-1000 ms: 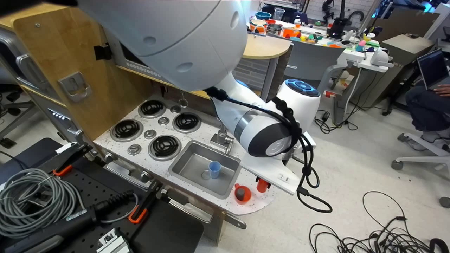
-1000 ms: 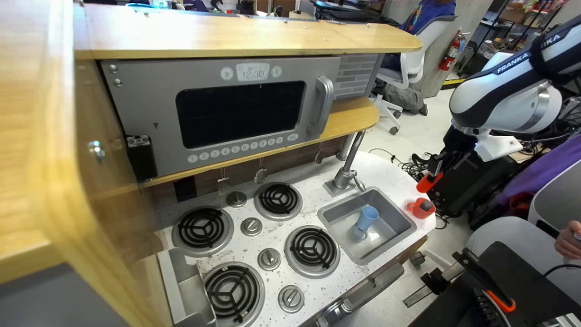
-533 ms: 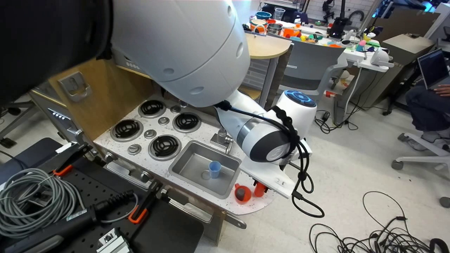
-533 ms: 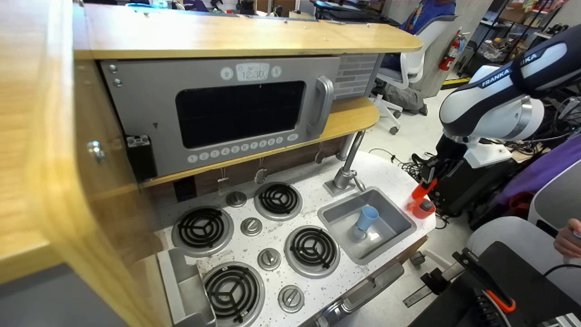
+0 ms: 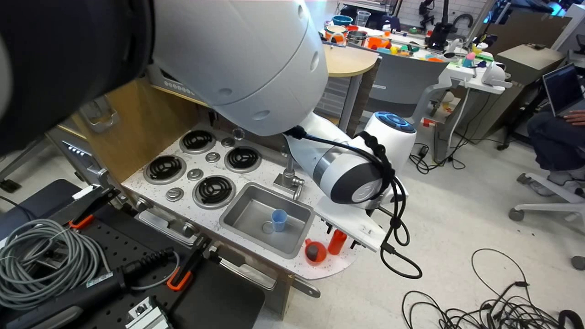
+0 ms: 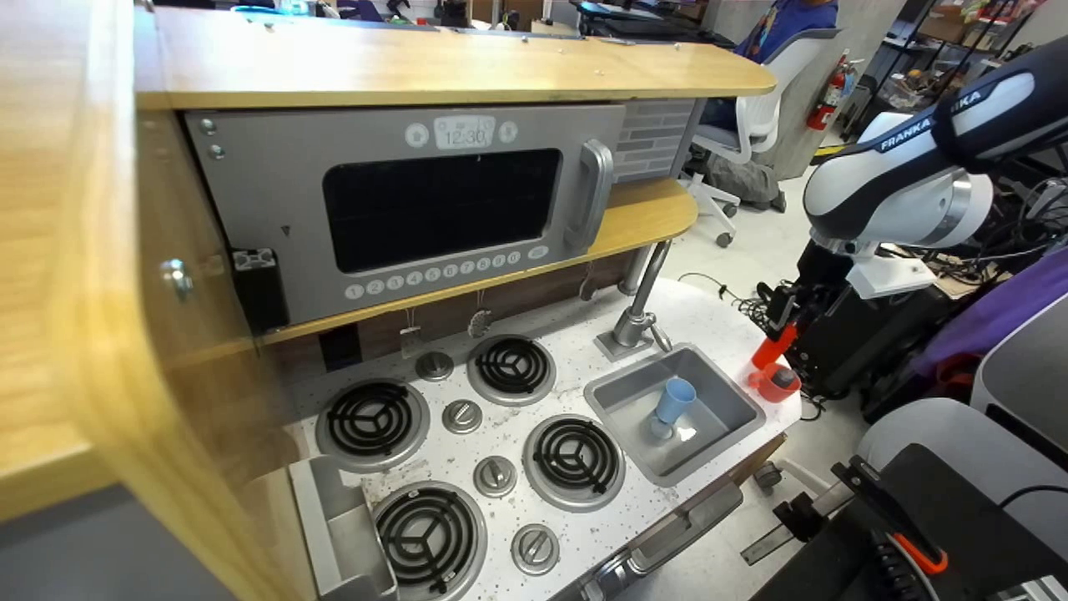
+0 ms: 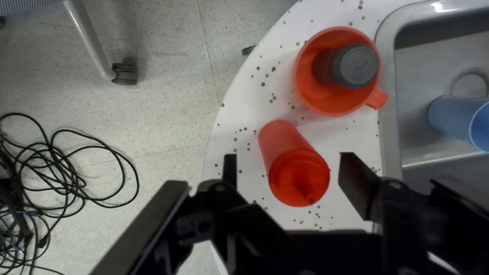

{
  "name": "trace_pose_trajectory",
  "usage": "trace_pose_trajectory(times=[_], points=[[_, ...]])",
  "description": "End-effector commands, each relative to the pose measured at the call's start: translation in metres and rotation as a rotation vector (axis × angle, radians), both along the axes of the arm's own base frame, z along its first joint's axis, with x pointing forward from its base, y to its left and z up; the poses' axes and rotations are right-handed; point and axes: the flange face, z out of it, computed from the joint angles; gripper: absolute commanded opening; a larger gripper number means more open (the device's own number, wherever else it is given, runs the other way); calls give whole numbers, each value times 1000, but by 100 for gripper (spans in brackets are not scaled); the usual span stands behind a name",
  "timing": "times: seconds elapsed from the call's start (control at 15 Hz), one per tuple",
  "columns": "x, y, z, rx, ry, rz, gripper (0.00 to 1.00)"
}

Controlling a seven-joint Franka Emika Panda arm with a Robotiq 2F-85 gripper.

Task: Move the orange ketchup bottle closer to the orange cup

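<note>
The orange ketchup bottle [image 5: 337, 243] stands on the white counter close beside the orange cup [image 5: 321, 256], with a small gap between them in the wrist view. The bottle [image 7: 277, 139] and the cup [image 7: 332, 102] both show there; the cup holds a dark grey cylinder [image 7: 357, 65]. In an exterior view the bottle [image 6: 769, 349] is just behind the cup [image 6: 769, 392]. My gripper [image 7: 289, 170] is open around the bottle's top, one finger on each side, with visible gaps to both fingers. Its fingers also show in an exterior view [image 5: 342, 235].
The grey sink [image 5: 299, 249] lies beside the cup, with a blue cup [image 5: 279, 220] inside it. The faucet [image 6: 638, 321] rises behind the sink. The counter's rounded edge [image 7: 214, 133] is close to the bottle, with the floor below.
The bottle has come down in the gripper onto the counter, next to the cup. The fingers have since opened and let it go. The arm has risen slightly in the last half second.
</note>
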Motion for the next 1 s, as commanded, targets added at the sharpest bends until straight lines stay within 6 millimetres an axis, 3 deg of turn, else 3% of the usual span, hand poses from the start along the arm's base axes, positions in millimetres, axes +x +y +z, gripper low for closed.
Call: trace_pose_trajectory(times=[0.0,0.4,0.6,0.67,0.93], points=[[9,3,25,-7,-23,3,99],[2,14,84,-77,-83,-12,100],[-30,-6,108,-204,-23,-102,100],[-3,-4,89,-134,-45,-68,100],[-7,-4,90,-138,-37,-74,100]])
